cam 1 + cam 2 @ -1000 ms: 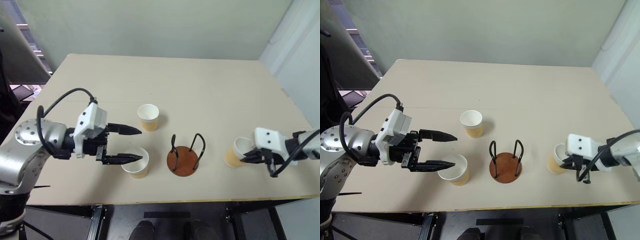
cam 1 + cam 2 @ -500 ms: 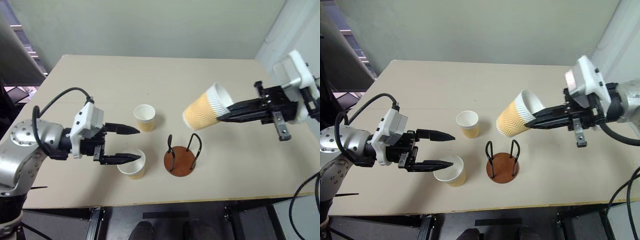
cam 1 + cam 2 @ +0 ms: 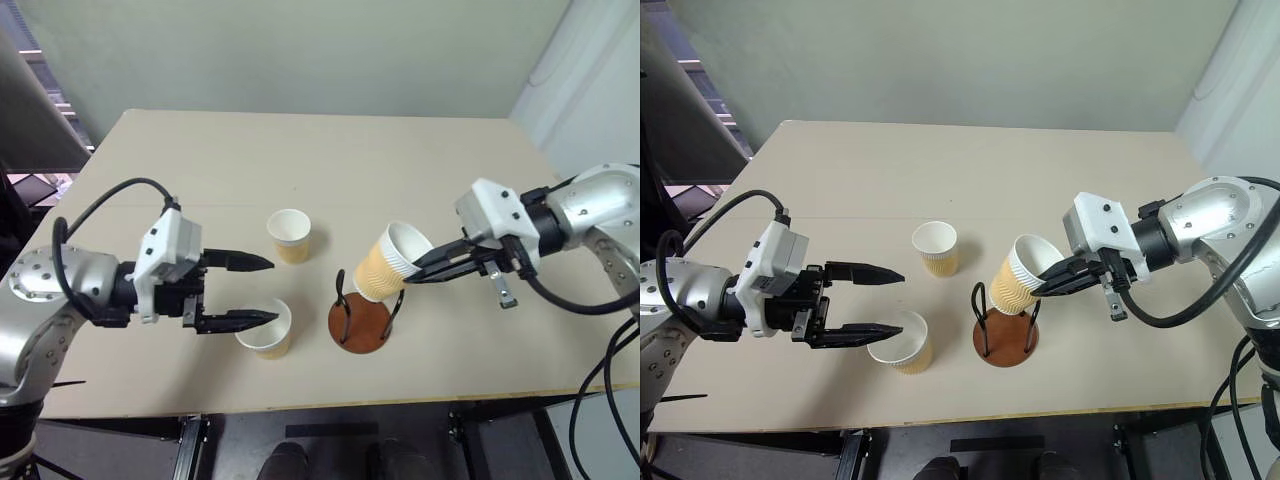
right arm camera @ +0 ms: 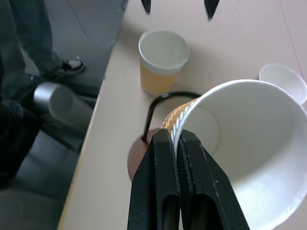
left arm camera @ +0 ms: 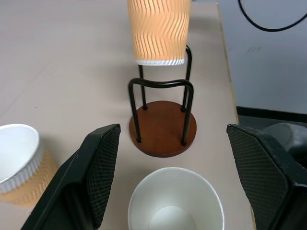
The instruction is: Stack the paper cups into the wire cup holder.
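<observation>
The right gripper (image 3: 1045, 281) is pinched on the rim of a paper cup (image 3: 1018, 284), one finger inside and one outside; the cup hangs tilted, its bottom just above the wire cup holder (image 3: 1005, 335), between the tops of the two wire loops. The holder stands near the front edge of the table (image 3: 420, 180). The left gripper (image 3: 258, 291) waits with fingers wide apart and holds nothing. One free cup (image 3: 267, 326) stands at about 9 o'clock from the holder, by the lower left finger; another cup (image 3: 289, 235) stands at about 10 o'clock, farther back. To do this step well, I think the wrist should bring the cup upright first; then lower it straight between the loops onto the disc, and release only when it sits, so the loops are not pushed.
</observation>
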